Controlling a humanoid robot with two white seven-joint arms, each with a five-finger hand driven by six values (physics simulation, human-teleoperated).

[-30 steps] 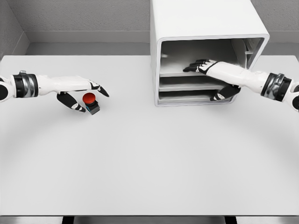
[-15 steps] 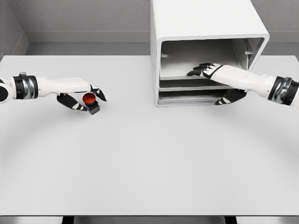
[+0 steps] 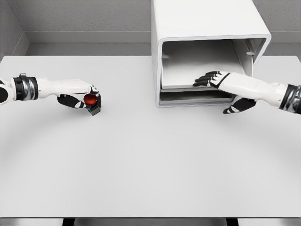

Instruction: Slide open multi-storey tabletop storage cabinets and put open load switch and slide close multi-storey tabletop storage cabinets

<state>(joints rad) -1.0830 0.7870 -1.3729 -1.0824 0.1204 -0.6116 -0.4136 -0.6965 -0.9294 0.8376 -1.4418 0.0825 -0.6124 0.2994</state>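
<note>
At left on the surface (image 3: 141, 155), left robot hand (image 3: 81, 97) is curled around the switch (image 3: 92, 102), small, rigid, probably light; grip the dark base, not the rounded red cap. Right robot hand (image 3: 221, 83), fingers flat, rests on the cabinet (image 3: 207, 23) top tray (image 3: 188, 70), holding nothing.

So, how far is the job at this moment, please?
Done: the left hand is closed around the red-buttoned switch, which sits low, at the table. In hand: the right hand lies flat on the upper tray of the white cabinet, with the tray reaching about to the front edge. Left: carry the switch over, put it on the tray, push the tray back in.
</note>
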